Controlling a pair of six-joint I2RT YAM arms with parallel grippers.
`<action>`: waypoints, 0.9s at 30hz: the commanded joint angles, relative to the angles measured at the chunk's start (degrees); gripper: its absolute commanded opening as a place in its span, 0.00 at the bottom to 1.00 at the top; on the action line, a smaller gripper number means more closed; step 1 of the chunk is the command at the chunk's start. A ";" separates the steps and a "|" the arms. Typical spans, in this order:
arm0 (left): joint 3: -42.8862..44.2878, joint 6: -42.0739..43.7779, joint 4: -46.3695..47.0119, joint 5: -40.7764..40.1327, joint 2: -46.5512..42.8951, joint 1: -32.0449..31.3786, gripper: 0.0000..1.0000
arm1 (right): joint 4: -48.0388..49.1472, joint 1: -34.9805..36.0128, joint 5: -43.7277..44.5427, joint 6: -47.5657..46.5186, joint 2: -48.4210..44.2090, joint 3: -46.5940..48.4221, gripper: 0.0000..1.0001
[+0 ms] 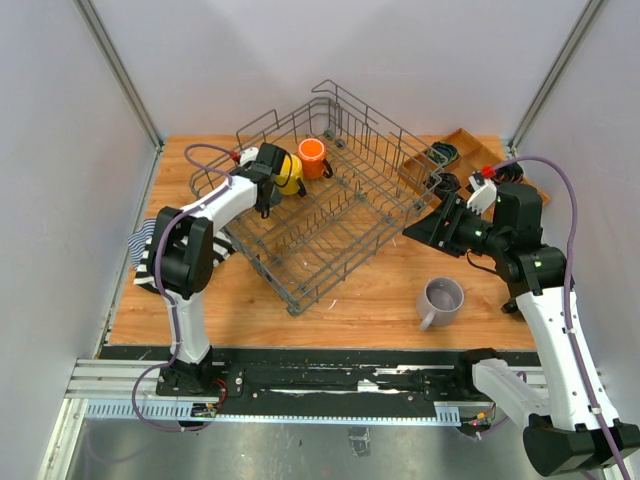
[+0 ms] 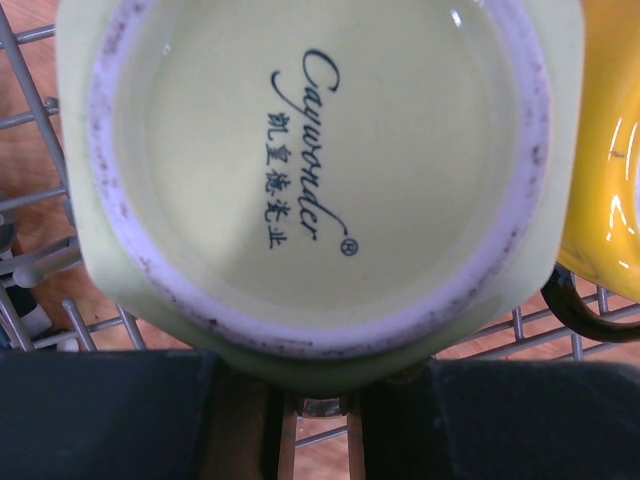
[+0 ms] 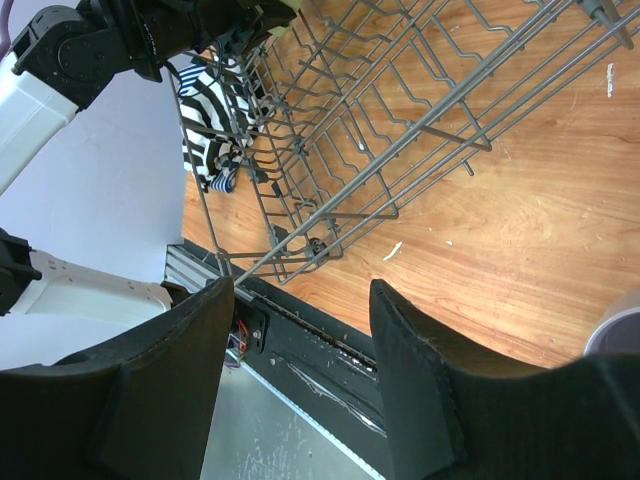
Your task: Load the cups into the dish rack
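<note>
Midway, the left gripper is pinching a cream mug in the dish rack; the right gripper is hanging spread, the lavender mug waiting at the rack's four o'clock.

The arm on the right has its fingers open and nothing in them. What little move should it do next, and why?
Probably swing the right gripper toward the lavender-grey mug and lower over it. Its jaws stand open and empty, and that mug sits alone, upright, outside the dish rack, so it seems the nearest one left to load.
</note>
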 commanded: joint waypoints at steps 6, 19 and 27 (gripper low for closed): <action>-3.56 -2.40 1.58 0.19 -2.22 -1.55 0.24 | -0.15 -1.02 0.23 -1.25 -0.72 0.25 0.58; -5.67 -3.72 2.27 0.22 -4.11 -3.57 0.46 | -1.66 -1.02 0.79 -2.16 -1.67 0.04 0.59; -7.87 -4.26 3.43 0.00 -8.77 -4.34 0.50 | -6.84 -1.07 4.64 -5.23 -1.49 1.01 0.62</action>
